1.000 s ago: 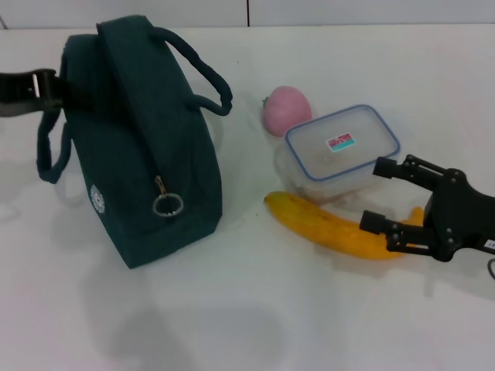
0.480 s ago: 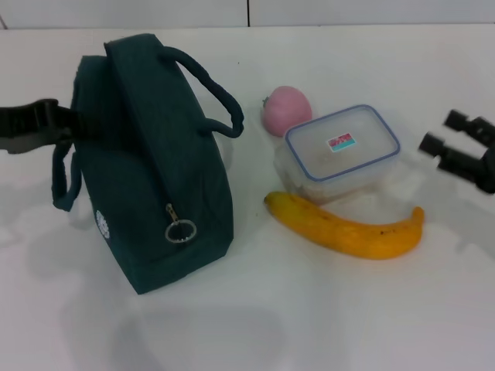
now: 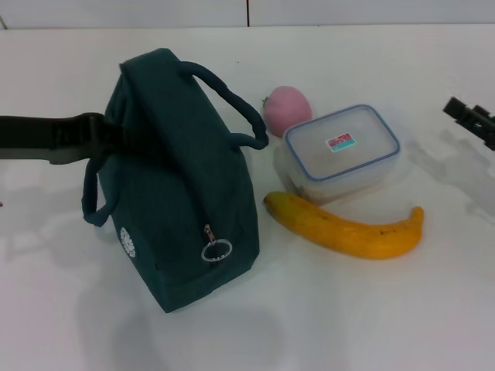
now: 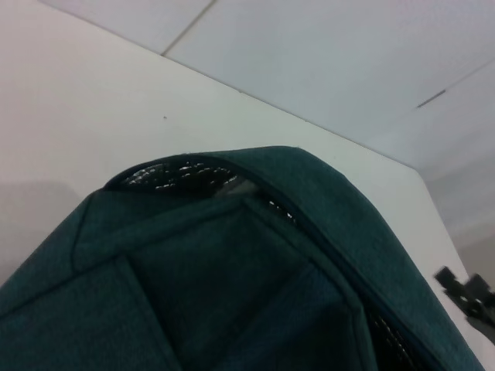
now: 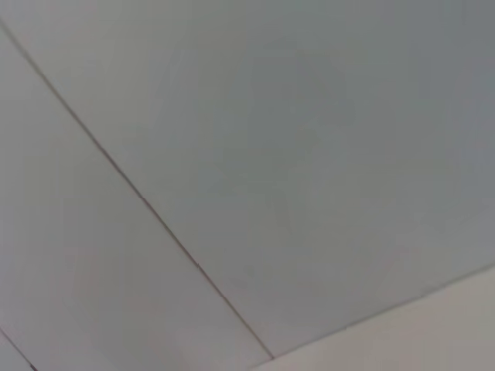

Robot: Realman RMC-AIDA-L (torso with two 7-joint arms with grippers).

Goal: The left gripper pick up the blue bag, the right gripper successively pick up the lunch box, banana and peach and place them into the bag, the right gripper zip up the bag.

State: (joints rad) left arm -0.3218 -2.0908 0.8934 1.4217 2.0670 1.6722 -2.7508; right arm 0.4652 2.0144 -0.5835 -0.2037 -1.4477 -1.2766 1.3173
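The blue bag [image 3: 178, 178] stands upright at centre left, its zip pull ring [image 3: 216, 250] hanging on the near side. My left gripper [image 3: 104, 133] reaches in from the left and is shut on the bag's top edge by a handle. In the left wrist view the bag [image 4: 232, 294] fills the lower half of the frame, and silver lining [image 4: 182, 171] shows at a gap in its top. The lunch box [image 3: 342, 151], banana [image 3: 348, 230] and pink peach [image 3: 287, 110] lie on the table right of the bag. My right gripper [image 3: 469, 118] is open at the far right edge, clear of them.
The white table [image 3: 325, 309] has bare surface in front of the bag and the banana. A loose bag handle [image 3: 232, 104] arches towards the peach. The right wrist view shows only a pale wall panel [image 5: 309, 154].
The left gripper has dragged the bag right and nearer, close to the banana's tip. The right gripper has pulled back from the banana to the far right edge, holding nothing.
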